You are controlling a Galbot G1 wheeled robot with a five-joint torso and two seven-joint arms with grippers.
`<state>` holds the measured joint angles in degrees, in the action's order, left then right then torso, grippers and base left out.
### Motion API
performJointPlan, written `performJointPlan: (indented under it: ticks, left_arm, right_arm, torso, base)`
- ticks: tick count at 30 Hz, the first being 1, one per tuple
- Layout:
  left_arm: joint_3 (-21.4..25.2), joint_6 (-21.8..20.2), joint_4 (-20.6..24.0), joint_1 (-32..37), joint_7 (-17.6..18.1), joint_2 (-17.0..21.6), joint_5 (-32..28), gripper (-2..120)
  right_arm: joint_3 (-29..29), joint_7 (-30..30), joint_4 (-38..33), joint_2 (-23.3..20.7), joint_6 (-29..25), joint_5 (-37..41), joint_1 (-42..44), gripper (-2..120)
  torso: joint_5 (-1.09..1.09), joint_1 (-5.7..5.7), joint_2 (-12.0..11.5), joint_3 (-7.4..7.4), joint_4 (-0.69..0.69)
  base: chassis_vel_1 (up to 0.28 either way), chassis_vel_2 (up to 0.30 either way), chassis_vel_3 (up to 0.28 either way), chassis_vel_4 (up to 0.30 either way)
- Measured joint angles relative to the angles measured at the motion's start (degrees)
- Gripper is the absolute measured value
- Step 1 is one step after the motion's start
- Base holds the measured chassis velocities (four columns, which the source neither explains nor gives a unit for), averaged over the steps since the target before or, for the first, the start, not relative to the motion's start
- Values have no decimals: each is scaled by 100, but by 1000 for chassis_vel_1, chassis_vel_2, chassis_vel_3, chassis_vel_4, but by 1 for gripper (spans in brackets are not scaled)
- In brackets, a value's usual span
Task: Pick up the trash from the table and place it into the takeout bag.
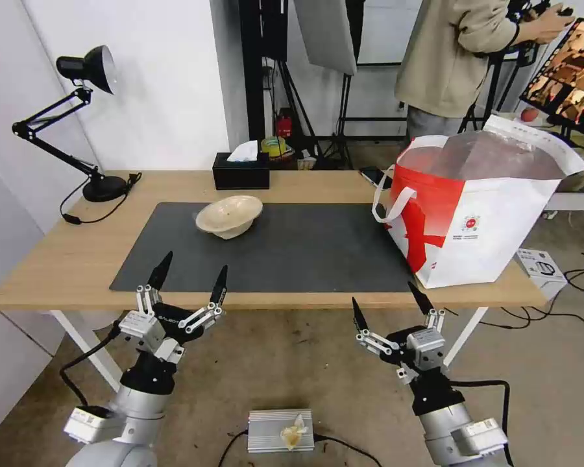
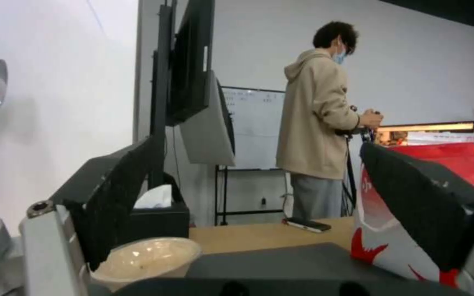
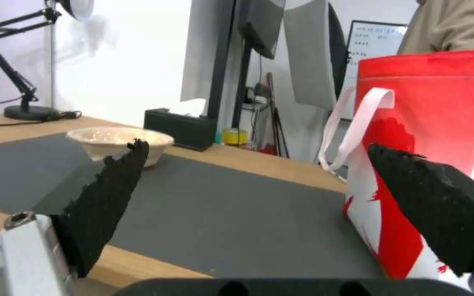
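Table [image 1: 58, 259] is your landmark: the beige bowl [image 1: 229, 216] sits on its mat toward the far edge, the takeout bag [image 1: 480, 214] stands at its right end. Your left gripper [image 1: 189, 277] and right gripper [image 1: 390, 306] hang before its near edge, fingers spread, empty.

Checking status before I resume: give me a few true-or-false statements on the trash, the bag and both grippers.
1. The beige bowl lies on the grey mat. True.
2. The left gripper holds the bowl. False: it is open, at the table's near edge.
3. The takeout bag stands upright at the table's right end. True.
4. The right gripper is inside the bag. False: it is open, below the table edge.
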<state>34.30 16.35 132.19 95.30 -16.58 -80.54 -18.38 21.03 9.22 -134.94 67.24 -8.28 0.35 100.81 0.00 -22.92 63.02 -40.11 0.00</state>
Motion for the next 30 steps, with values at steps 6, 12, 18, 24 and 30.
performJointPlan:
  ticks: [6,12,18,24,30]
  left_arm:
    - [44,-146,5,-168,-1,189,-97,100]
    - [68,-277,-93,-437,51,630,-181,100]
    - [-15,-443,-199,-739,280,1256,-383,100]
    - [-175,-566,-541,-1346,489,1935,-680,100]
    - [-525,-640,-1146,-2261,709,2684,-1098,100]
  right_arm:
    - [70,-10,16,3,-19,-40,1,100]
    - [71,-10,19,-1,-19,-40,0,100]
    - [71,-11,19,-5,-19,-38,-1,100]
    - [68,-11,19,-7,-19,-34,-4,100]
    - [65,-10,20,-9,-18,-31,-6,100]
  torso:
    - [0,0,0,0,0]
    - [-1,0,0,0,0]
    - [0,0,0,0,0]
    - [-1,0,0,0,0]
    - [0,0,0,-1,0]
  base:
    - [0,0,0,0]
    - [0,0,0,0]
    - [0,0,0,0]
    - [0,0,0,0]
    - [0,0,0,0]
